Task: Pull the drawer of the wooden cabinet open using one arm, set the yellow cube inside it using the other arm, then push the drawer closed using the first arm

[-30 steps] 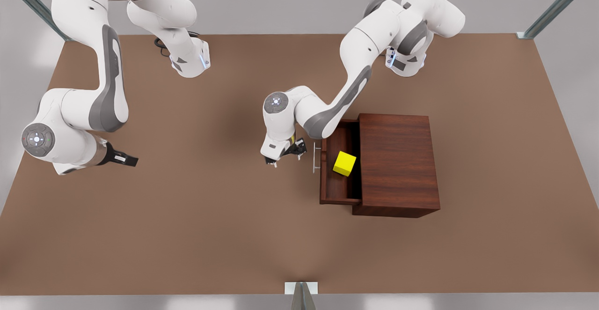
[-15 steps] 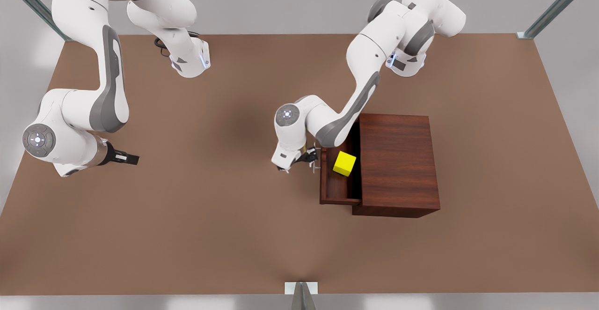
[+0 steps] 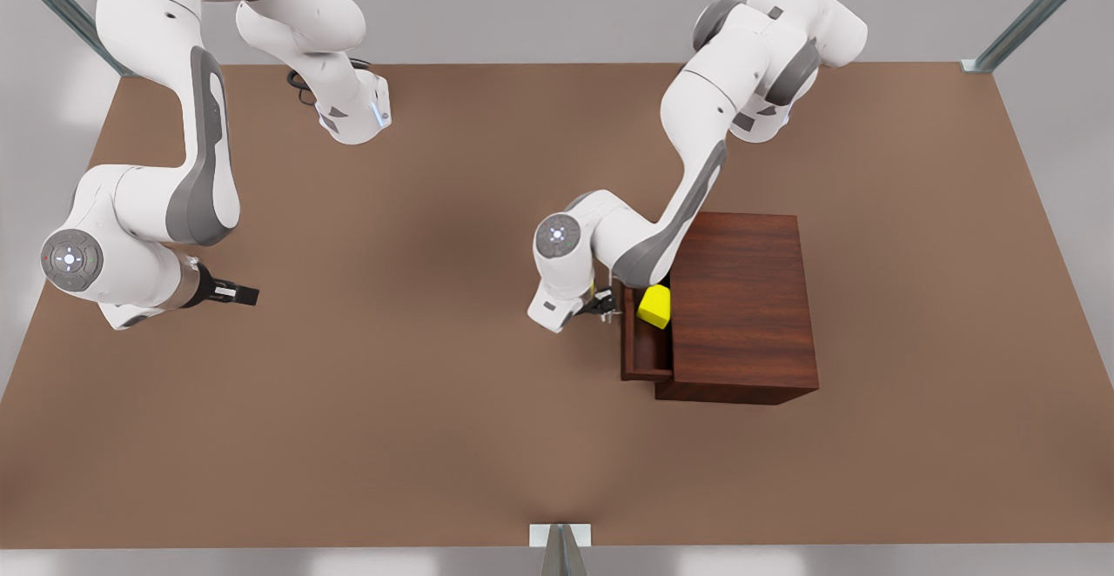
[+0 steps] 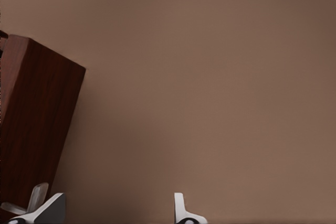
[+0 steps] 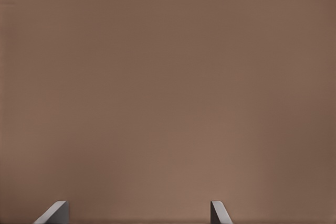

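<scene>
The wooden cabinet (image 3: 740, 306) stands on the table toward the front view's right. Its drawer (image 3: 640, 357) sticks out a short way toward the front view's left. The yellow cube (image 3: 654, 306) lies inside the drawer, partly under the cabinet's top. My left gripper (image 3: 607, 304) is pressed against the drawer's front where the handle sits, and its fingers are apart with nothing between them. In the left wrist view, the cabinet's reddish wood (image 4: 37, 119) lies beside the left gripper (image 4: 109, 195). My right gripper (image 3: 248, 296) waits open, far off at the front view's left.
The brown table (image 3: 418, 402) spreads wide between the two arms and in front of the cabinet. The right wrist view has the right gripper (image 5: 139, 208) over bare tabletop (image 5: 168, 87). Metal frame posts (image 3: 1036, 10) stand at the corners.
The left arm has moved toward the cabinet and pushed the drawer partway in, carrying the yellow cube under the cabinet's top. The right arm has not moved.
</scene>
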Motion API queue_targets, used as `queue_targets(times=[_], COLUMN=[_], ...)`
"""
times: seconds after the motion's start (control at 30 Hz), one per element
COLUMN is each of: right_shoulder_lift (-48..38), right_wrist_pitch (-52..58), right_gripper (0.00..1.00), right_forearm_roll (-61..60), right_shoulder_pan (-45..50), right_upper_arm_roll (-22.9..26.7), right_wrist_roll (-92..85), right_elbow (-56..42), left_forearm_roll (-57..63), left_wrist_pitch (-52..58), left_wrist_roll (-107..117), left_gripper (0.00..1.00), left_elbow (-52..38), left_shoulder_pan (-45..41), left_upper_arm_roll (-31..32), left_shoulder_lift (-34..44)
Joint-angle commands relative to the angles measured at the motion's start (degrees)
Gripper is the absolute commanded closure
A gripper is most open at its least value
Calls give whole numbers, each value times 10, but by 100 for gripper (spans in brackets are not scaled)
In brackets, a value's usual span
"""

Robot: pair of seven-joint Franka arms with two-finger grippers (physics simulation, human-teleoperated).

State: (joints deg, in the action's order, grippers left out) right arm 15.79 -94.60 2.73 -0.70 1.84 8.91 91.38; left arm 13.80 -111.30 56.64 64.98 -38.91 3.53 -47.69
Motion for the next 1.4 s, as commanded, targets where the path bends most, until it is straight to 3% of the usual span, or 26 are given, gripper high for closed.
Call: queue_targets(times=[0.0,1.23,1.27,1.3,1.37], right_shoulder_lift=[-1,-1,-1,-1,-1], right_wrist_pitch=[-1,-5,-5,-5,-5], right_gripper=[0,0,0,0,0], right_forearm_roll=[1,2,2,2,1], right_shoulder_pan=[0,0,0,0,0], right_upper_arm_roll=[0,0,0,0,0], right_wrist_roll=[-12,-12,-12,-12,-12], right_elbow=[0,0,0,0,0], left_forearm_roll=[0,3,-4,-48,-43], left_wrist_pitch=[21,53,55,129,240], left_wrist_roll=[-102,-170,-160,-148,-200], left_gripper=[0,0,0,0,0], left_elbow=[0,38,16,2,-42], left_shoulder_pan=[4,64,65,81,103], left_upper_arm_roll=[0,-1,-3,-4,-8], left_shoulder_lift=[3,34,63,134,193])
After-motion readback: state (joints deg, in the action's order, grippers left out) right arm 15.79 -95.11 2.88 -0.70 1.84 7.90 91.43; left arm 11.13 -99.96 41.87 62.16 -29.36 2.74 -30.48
